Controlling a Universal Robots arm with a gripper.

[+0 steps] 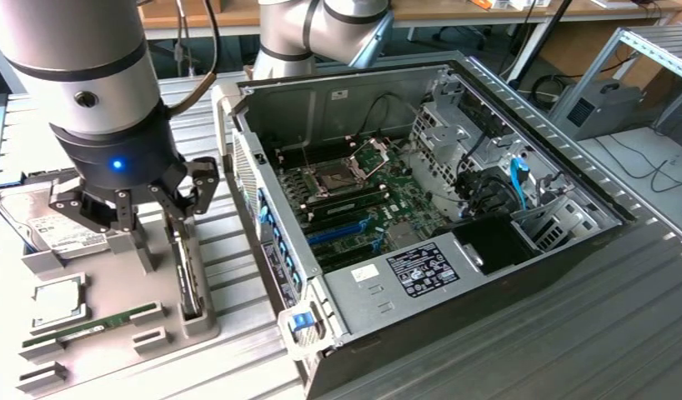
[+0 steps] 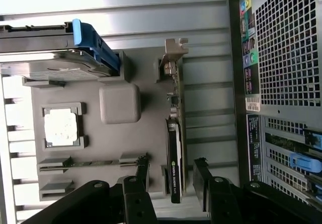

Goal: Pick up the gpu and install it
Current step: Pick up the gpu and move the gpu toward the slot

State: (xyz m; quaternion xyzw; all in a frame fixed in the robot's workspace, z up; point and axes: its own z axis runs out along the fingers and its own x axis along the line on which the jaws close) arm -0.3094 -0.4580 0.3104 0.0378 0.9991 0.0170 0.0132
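Two black fingers [image 2: 143, 173] stand apart, one on each side of the gpu [image 2: 175, 133]. Nothing is clamped between them yet, so the gripper [image 2: 172, 163] is wide and empty. The gpu stands on edge in a slot of the grey holder tray [image 2: 146, 133], just beside the open computer case [image 1: 430, 208].

The step in hand looks like the approach for the pick, so judge your centring from the wrist view. Keep the thin card midway between the pads, with the jaws square to its flat faces (a skewed closing would likely tip it in the slot). Favour the black cooler shroud over bare green board; its matte plastic should give better purchase. The bent silver bracket [image 2: 175, 50] at the far end looks like thin sheet metal. The tray seems smooth and moulded, and the table [image 1: 608, 333] is ribbed metal.
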